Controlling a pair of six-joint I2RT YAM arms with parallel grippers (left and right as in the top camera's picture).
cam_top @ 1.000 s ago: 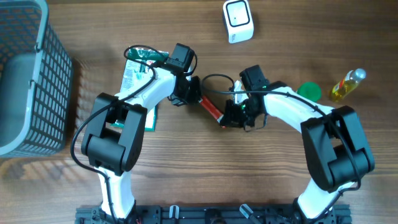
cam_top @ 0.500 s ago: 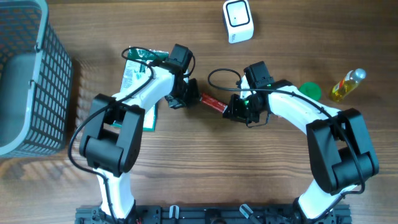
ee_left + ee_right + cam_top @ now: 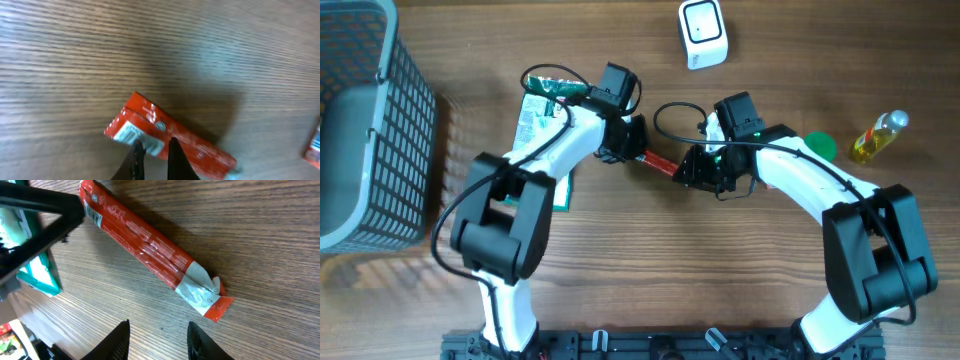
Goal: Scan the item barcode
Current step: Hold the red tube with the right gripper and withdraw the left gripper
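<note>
The item is a long red packet (image 3: pixel 658 162) with a white barcode label (image 3: pixel 136 137) at one end. It lies slanted between the two arms, close over the wooden table. My left gripper (image 3: pixel 632 143) is shut on the labelled end, its dark fingertips (image 3: pixel 173 150) pinching that edge of the packet (image 3: pixel 180 140). My right gripper (image 3: pixel 692 172) stands open just short of the packet's crimped far end (image 3: pixel 202 295), with only bare wood between its fingers (image 3: pixel 119 339). A white barcode scanner (image 3: pixel 702 35) sits at the far edge, about a hand's width beyond the packet.
A green-and-white pack (image 3: pixel 535 125) lies under the left arm. A grey wire basket (image 3: pixel 365 130) stands at the far left. A green lid (image 3: pixel 817 147) and a small yellow bottle (image 3: pixel 878 135) lie to the right.
My right gripper has opened and let go of the packet's crimped end. The left gripper keeps its hold, and the packet has shifted slightly towards the far side and left.
</note>
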